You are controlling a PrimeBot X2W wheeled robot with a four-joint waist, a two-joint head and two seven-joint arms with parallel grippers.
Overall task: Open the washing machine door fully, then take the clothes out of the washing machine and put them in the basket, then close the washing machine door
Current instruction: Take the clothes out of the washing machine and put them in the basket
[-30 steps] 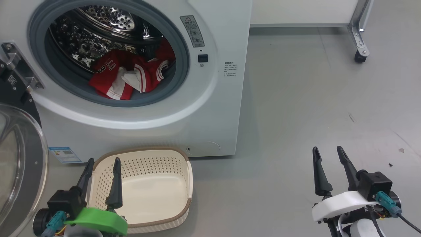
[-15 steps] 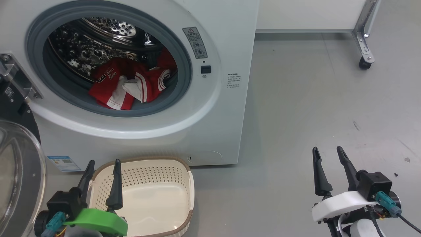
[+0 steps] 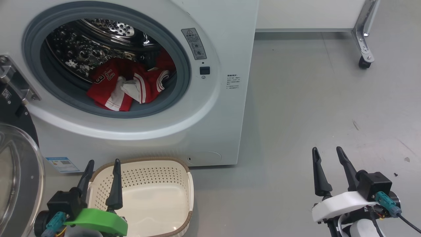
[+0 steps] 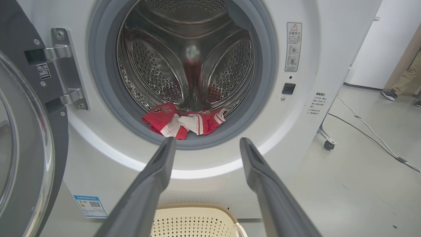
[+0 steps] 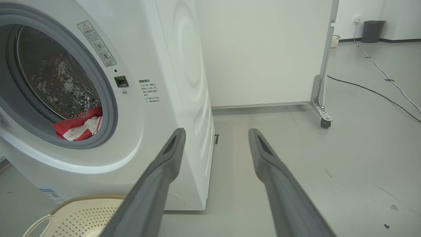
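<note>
1. Two grippers low in the head view. At lower left, green-backed, the left gripper (image 3: pixel 103 161): fingers spread wide, holding nothing, tips over the near-left rim of the basket (image 3: pixel 154 174). At lower right, white-backed, over the grey floor (image 3: pixel 312 98), the right gripper (image 3: pixel 327 148): likewise spread, holding nothing. Basket on the floor, just in front of the washing machine (image 3: pixel 210 125). At far left, the washing machine door (image 3: pixel 19 184), swung wide. Red, white-trimmed clothes (image 3: pixel 128 87) heaped at the bottom of the steel drum (image 3: pixel 82 49), behind the grey gasket (image 3: pixel 33 75).
2. Left wrist view, along the left gripper's spread fingers, straight into the round opening. Clothes low in the drum, beyond the fingertips and apart from them. Door and metal hinge (image 4: pixel 67 65) at left; blue label (image 4: pixel 90 205) on the machine's lower corner; basket rim at the bottom edge. At far right, a person's legs (image 4: pixel 403 79), past a cable (image 4: pixel 398 160) on the floor.
3. Right wrist view, along the right gripper's spread fingers, toward the machine's front corner and the floor. Clothes at left inside the opening; basket corner at lower left. Beside the machine, a white panel (image 5: pixel 263 56) on casters; far off by the wall, a dark bin (image 5: pixel 373 31).
</note>
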